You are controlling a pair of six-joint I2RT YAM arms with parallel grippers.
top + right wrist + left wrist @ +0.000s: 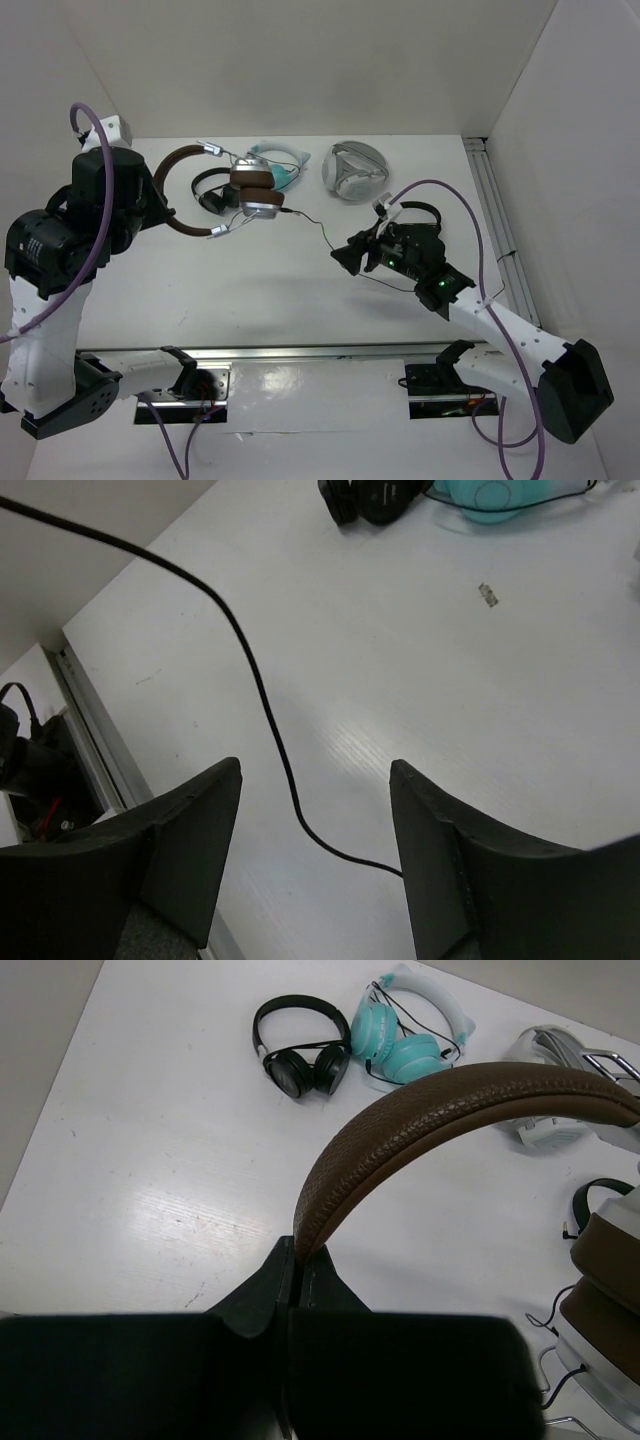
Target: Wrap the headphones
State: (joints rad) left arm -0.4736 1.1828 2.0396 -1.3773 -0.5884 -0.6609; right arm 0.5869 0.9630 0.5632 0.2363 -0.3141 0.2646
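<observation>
The headphones hang above the table by their brown headband (172,172), the silver-and-brown earcups (256,194) stacked at the right. My left gripper (163,212) is shut on the headband (430,1110); the jaws pinch its leather edge at the gripper tip (297,1252). The thin black cable (322,232) runs from the earcups rightward to my right gripper (347,257). In the right wrist view the cable (262,695) curves down between the fingers of that gripper (315,780), which is open, and passes behind the right finger (440,840).
Small all-black headphones (211,190) and a teal pair (277,166) lie behind the earcups. A grey-white pair (352,171) sits at the back right. A metal rail (498,215) runs along the table's right edge, another (300,352) along the front.
</observation>
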